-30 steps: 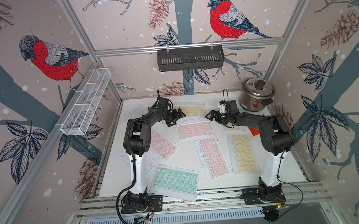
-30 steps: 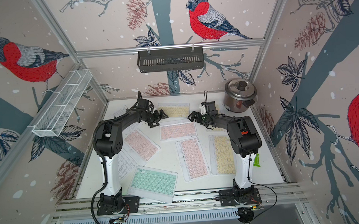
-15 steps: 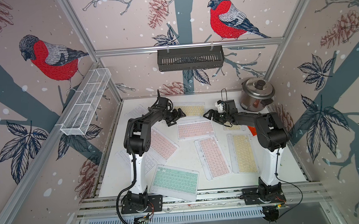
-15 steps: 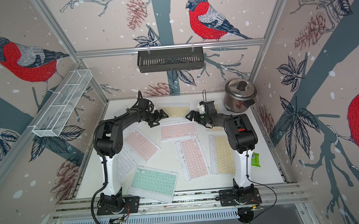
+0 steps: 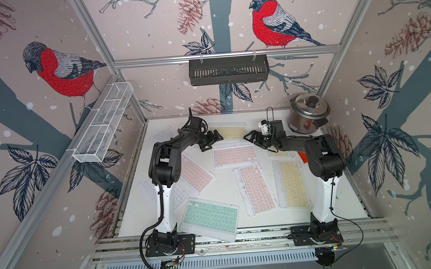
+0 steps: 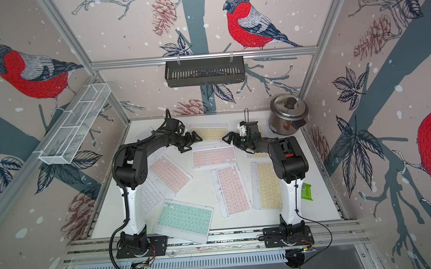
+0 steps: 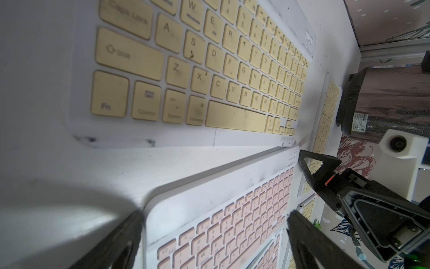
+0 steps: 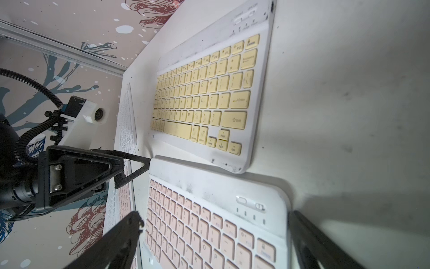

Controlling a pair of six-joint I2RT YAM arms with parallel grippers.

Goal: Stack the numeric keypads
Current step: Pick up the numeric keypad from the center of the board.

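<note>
The left claw [image 5: 213, 142] and right claw [image 5: 251, 140] are held apart, with a pink keypad [image 5: 234, 155] laid between them. On the yellow keypad [image 7: 232, 116] just beyond, "Caps Lock", "Fn" and "Enter" are printed.

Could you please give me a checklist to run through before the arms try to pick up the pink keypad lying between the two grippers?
1. The left gripper is open: ok.
2. The right gripper is open: ok.
3. Each end of the pink keypad is framed by a gripper in the wrist views: ok.
4. Nothing lies on the pink keypad: ok.
5. The pink keypad is clear of the yellow keypad behind it: cannot tell; their edges look very close.
6. The fingers are low enough to catch the edges: cannot tell.
</note>
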